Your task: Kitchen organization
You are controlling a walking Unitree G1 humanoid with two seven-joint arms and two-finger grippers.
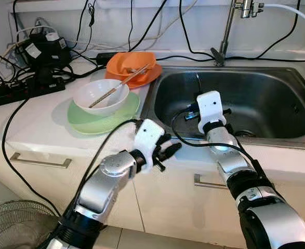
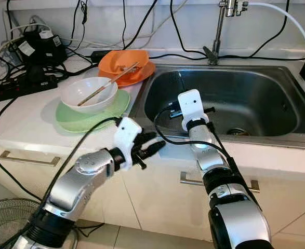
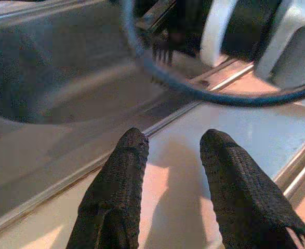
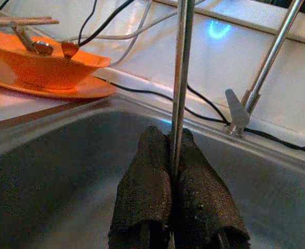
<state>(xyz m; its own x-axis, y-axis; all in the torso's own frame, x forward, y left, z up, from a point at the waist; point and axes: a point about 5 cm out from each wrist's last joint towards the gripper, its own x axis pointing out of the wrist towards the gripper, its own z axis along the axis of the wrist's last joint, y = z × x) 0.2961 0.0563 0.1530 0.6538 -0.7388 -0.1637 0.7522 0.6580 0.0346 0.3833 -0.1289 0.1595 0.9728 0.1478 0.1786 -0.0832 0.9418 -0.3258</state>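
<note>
White kitchen surface (image 1: 43, 111) carries stacked bowls (image 1: 101, 95) beside the sink (image 1: 277, 109). Right end effector (image 4: 175, 179) pinches a thin metal rod (image 4: 181, 78) over the sink; left end effector (image 3: 168, 171) hovers spread at its front edge.

1. The faucet (image 1: 230, 26) runs past the top edge, its spout hidden.
2. The thin metal rod (image 4: 181, 78) leaves the frame's top; its upper end is cut off.
3. The fan grille (image 1: 12, 225) is cropped at the bottom corner.
</note>
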